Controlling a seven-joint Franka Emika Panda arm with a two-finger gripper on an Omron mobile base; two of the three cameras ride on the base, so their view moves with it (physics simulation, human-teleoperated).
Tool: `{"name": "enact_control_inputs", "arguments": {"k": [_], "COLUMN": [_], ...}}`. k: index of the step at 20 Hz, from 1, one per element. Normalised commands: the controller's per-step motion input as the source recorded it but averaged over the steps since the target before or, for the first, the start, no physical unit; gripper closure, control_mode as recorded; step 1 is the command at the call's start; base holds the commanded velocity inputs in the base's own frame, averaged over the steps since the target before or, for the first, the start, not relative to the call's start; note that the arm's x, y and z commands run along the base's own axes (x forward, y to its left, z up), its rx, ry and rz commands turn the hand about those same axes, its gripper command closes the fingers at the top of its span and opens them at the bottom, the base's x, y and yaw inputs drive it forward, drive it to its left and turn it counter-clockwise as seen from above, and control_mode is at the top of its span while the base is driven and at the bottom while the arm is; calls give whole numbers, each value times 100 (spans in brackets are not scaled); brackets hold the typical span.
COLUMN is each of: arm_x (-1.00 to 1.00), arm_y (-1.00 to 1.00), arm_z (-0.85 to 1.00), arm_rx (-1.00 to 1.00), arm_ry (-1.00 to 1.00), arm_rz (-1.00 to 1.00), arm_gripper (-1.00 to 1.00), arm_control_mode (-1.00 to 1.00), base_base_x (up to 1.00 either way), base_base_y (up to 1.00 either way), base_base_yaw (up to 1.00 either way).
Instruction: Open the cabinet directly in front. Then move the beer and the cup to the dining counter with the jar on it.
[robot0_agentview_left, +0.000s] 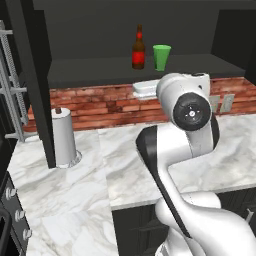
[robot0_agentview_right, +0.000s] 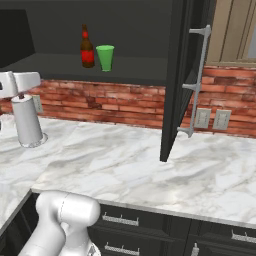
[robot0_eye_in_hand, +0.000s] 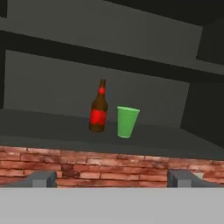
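With both doors swung out, the cabinet (robot0_agentview_left: 100, 70) stood open above the brick backsplash (robot0_agentview_left: 110, 102), dark inside. Left door (robot0_agentview_left: 37, 75) seen edge-on over the left end of the worktop (robot0_agentview_left: 125, 165); right door (robot0_agentview_right: 182, 75) seen likewise in the right base view, its long silver bar handle (robot0_agentview_right: 198, 82) facing outward. On the cabinet's bottom shelf, near the middle of its front edge: the beer (robot0_agentview_left: 138, 50), upright, red label to the front, and the cup (robot0_agentview_left: 161, 57), upright, mouth up, just beside the bottle on its right, apart or touching not clear from the base views; a narrow gap visible between them in the hand view. Pincer (robot0_eye_in_hand: 111, 179) held below and short of the shelf, level with the brick, fingertips (robot0_eye_in_hand: 41, 178) spread wide, nothing between them; bottle and cup framed above the gap, well beyond the tips. On the marble worktop near its left rear corner, a white paper-towel roll (robot0_agentview_left: 65, 137) upright on its stand. Two wall outlets (robot0_agentview_right: 212, 119) set in the brick by the right door. Black drawers with small silver handles (robot0_agentview_right: 120, 220) under the front edge of the worktop.
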Motion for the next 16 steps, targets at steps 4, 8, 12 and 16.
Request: {"name": "enact_control_inputs", "arguments": {"k": [4,8,12,16], "arm_x": [22,5,0,18], "arm_y": [-54,-58,-8,0], "arm_z": [48,37,3,0], "arm_rx": [19,27,6,1], "arm_ry": [21,15,5,0], "arm_rz": [-2,3,3,0], "arm_gripper": [-100,-100,-100,-100], "arm_control_mode": [-100,-100,-100,-100], "base_base_x": [0,0,0,0], "base_base_y": [0,0,0,0], "base_base_yaw": [0,0,0,0]}}
